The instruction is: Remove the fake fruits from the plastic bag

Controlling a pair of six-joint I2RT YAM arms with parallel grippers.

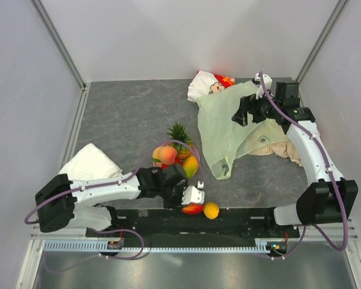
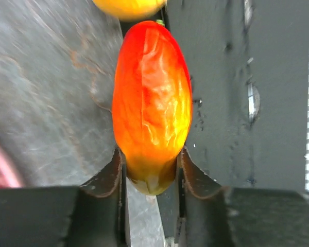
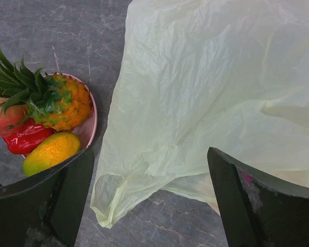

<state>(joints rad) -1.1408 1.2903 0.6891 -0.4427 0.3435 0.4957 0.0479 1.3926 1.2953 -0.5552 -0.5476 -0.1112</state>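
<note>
Cloth (image 1: 90, 161), white and folded, lies at the far left of the table (image 1: 126, 114). The left gripper (image 2: 149, 162) is clenched on one end of a red-and-yellow oval fruit (image 2: 150, 98) at the table's near edge. An orange (image 1: 211, 210) sits just beside that fruit, at its 3 o'clock in the top view. At 12 o'clock from this gripper, a pink plate (image 3: 91, 123) holds a pineapple (image 3: 67, 105), a peach (image 1: 166, 155), a red pepper (image 3: 27, 139) and a mango (image 3: 50, 152). At 2 o'clock from the plate, the pale-green plastic bag (image 3: 206, 103) lies crumpled, partly over a beige cloth (image 1: 283, 149). The right gripper (image 3: 150, 159) hovers above the bag, fingers spread wide, grasping nothing. A cartoon-printed pouch (image 1: 209, 84) lies at the bag's 11 o'clock.
</note>
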